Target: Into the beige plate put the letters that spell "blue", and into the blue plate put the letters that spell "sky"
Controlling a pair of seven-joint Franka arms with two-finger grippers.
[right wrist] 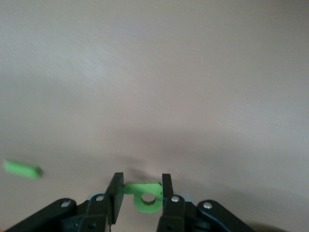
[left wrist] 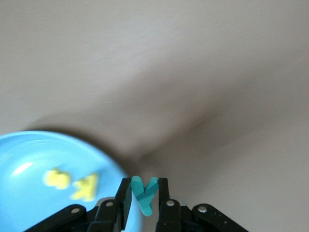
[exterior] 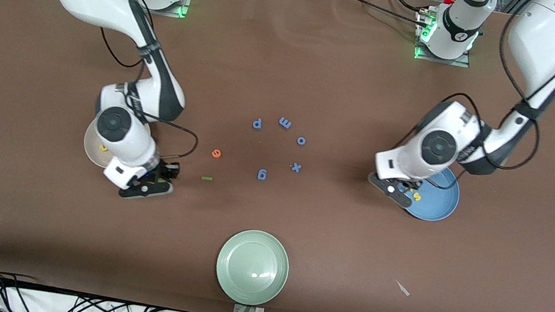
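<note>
Left gripper jaws clamp teal y at blue plate rim; right gripper jaws pinch green b above open tabletop, green l at its 9 o'clock.

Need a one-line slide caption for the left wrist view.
Left gripper pinches teal y beside blue plate holding yellow s and k.

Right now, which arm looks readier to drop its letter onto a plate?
The left. The left gripper pinches the teal y at the blue plate rim, beside s and k. The right gripper grips the green b over table.
</note>
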